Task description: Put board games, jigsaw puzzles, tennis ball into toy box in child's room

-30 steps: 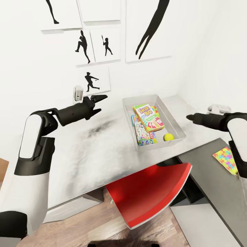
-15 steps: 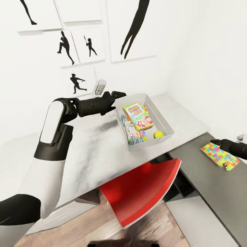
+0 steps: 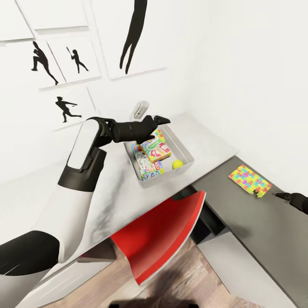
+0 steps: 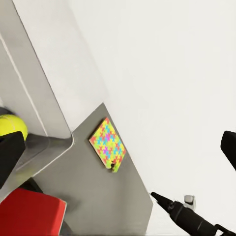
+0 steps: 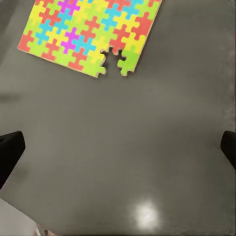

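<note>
The light grey toy box (image 3: 187,159) stands on the pale table (image 3: 119,188) by the wall. Inside lie the SKIP-BO board game (image 3: 156,148), another printed game box (image 3: 146,166) beside it, and the yellow tennis ball (image 3: 177,164). My left gripper (image 3: 159,122) hovers open over the box's far end with nothing in it. A jigsaw puzzle (image 3: 249,179) lies flat on the table's darker grey wing (image 3: 256,231). My right gripper (image 3: 280,196) is open well above the wing, a little short of the puzzle (image 5: 91,32), whose near corner has a notch.
A red chair (image 3: 160,233) is pushed under the table's inner corner. White walls close in behind the table, with black silhouette pictures (image 3: 64,68) on one. White drawer fronts (image 3: 244,269) sit below the wing, and wooden floor (image 3: 179,278) in front.
The head view has swung right. My left gripper has come over the toy box. My right gripper has moved over the dark wing, close to the puzzle.
</note>
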`<state>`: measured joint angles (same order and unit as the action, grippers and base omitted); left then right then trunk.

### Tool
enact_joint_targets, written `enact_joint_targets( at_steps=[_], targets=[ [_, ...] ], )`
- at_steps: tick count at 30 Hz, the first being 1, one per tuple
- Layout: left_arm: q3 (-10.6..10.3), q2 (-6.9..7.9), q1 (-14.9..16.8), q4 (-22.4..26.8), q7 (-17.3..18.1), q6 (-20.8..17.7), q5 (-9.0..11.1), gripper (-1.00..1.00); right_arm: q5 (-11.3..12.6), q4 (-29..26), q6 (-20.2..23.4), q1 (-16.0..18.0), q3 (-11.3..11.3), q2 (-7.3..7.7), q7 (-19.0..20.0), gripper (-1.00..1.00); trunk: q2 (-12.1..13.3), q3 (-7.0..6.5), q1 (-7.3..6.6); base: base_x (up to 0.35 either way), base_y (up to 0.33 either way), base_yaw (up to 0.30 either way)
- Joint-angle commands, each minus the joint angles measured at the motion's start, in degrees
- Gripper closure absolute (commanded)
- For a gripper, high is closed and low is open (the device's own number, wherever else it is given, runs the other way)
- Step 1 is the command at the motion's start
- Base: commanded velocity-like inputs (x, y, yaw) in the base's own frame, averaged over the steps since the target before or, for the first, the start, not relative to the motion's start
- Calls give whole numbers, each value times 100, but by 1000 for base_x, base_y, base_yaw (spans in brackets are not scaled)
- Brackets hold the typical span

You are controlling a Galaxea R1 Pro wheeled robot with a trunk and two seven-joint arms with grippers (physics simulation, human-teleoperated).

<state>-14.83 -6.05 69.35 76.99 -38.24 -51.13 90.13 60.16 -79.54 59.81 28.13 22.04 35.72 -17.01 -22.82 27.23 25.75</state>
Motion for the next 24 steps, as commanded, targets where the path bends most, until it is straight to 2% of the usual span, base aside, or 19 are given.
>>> enact_joint_targets(
  at_steps=[1,7,14,24],
  targets=[
    [-29,-6,16,-15,-69,0,54,-100,61,28,19,-9,30,36,28,-100,-10,9,3,0,0,-289],
    [-109,3,47,-55,-93,5,45,-100,60,111,19,-51,76,102,346,-100,-10,9,3,0,0,-290],
    [-117,39,51,-64,-206,-6,42,-100,58,237,19,-58,38,82,459,-100,-10,9,3,0,0,-291],
    [-102,149,60,-105,-399,-11,45,-100,74,420,19,-27,-143,26,514,-100,-10,9,3,0,0,-291]
  ],
)
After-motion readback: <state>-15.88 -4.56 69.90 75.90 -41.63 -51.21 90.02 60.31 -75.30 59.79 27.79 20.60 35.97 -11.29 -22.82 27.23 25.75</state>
